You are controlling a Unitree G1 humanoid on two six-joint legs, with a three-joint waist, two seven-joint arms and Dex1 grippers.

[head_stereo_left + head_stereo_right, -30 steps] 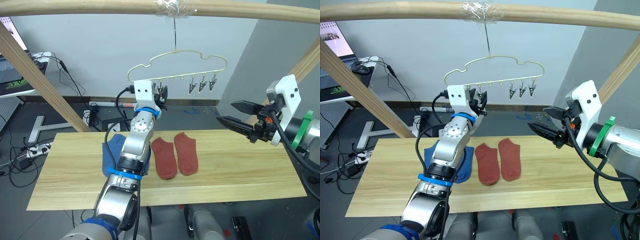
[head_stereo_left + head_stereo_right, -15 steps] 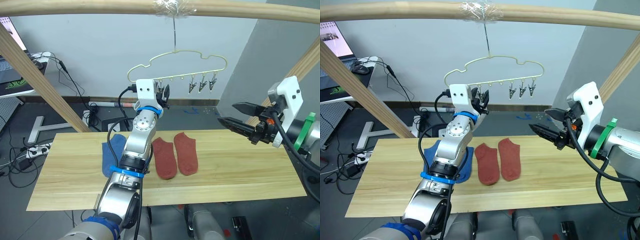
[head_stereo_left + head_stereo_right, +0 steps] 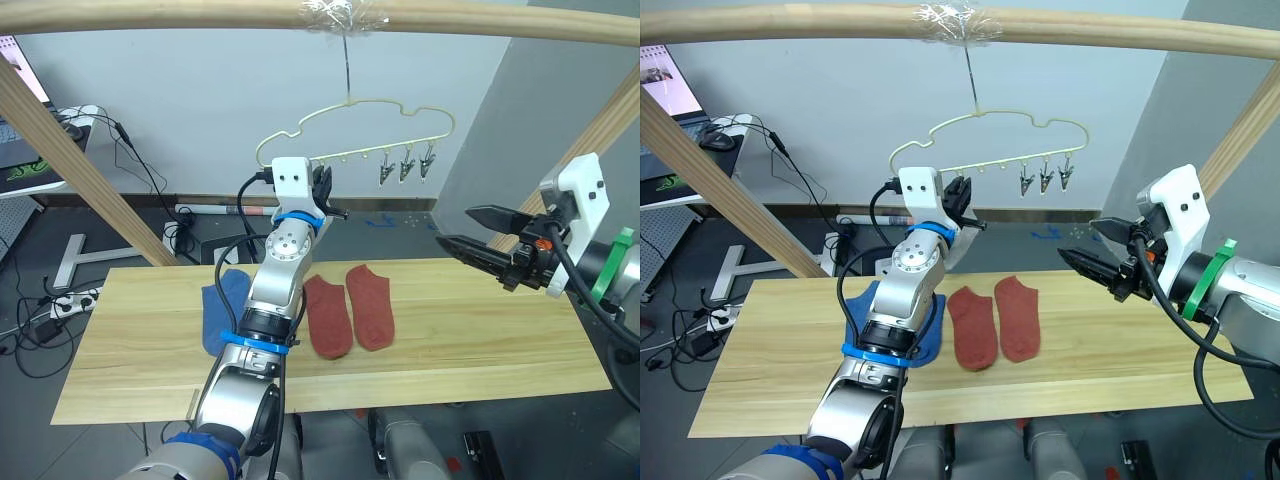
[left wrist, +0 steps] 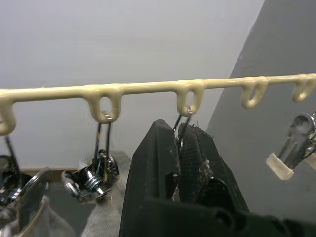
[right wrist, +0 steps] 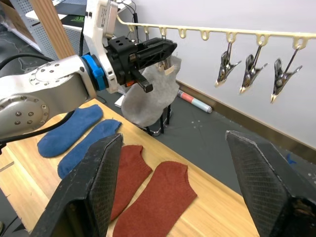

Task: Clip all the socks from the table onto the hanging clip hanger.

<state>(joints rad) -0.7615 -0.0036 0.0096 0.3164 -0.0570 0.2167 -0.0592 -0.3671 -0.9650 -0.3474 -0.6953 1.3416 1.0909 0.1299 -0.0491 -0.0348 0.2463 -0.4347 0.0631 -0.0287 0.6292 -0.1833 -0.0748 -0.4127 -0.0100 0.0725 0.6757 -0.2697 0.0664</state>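
Light grey knit socks [image 5: 148, 96] already hang from the pale-yellow wire clip hanger [image 3: 990, 140], where the left gripper [image 4: 185, 163] pinches a shiny metal clip [image 4: 183, 129], while the right gripper [image 3: 468, 228] waits open and empty above the light wooden desk [image 3: 460, 340] bearing two blue socks [image 5: 79, 133] and two rust-red socks [image 3: 350, 312].

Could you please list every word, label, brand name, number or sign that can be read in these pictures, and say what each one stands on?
None can be read: no legible text on the socks, the clip hanger, the table or either gripper.
The monitor at the far left shows a picture, too small to read any writing.
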